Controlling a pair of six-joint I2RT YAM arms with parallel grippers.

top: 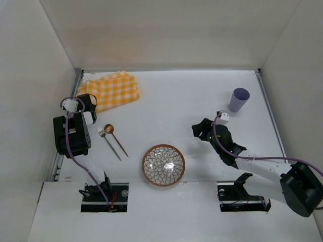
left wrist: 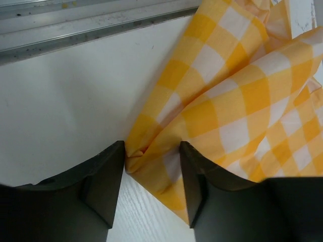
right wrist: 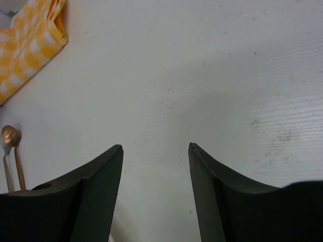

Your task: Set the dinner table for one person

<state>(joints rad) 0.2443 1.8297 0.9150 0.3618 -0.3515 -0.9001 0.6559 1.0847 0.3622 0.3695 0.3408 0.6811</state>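
We find the dinner table [top: 192, 101] filling the walled space. At its far-left corner the left gripper [left wrist: 151, 169], jaws parted, straddles a checked cloth [left wrist: 242, 101] fold. The right gripper [right wrist: 155, 166], jaws parted, holds nothing, right of centre.

No writing, label, brand mark, number or sign can be read in any of the views.

Cloth [top: 115, 89]: on the desk [top: 176, 111], far-left corner.
Fork [top: 111, 146] and spoon [top: 118, 142]: side by side, in front of the cloth, spoon to the right.
Bowl [top: 163, 165]: near centre, right of the spoon.
Cup [top: 239, 100]: far right, upright.
Left gripper [left wrist: 151, 151]: at the cloth's left edge, a fold between its fingers.
Right gripper [right wrist: 155, 148]: between bowl and cup.
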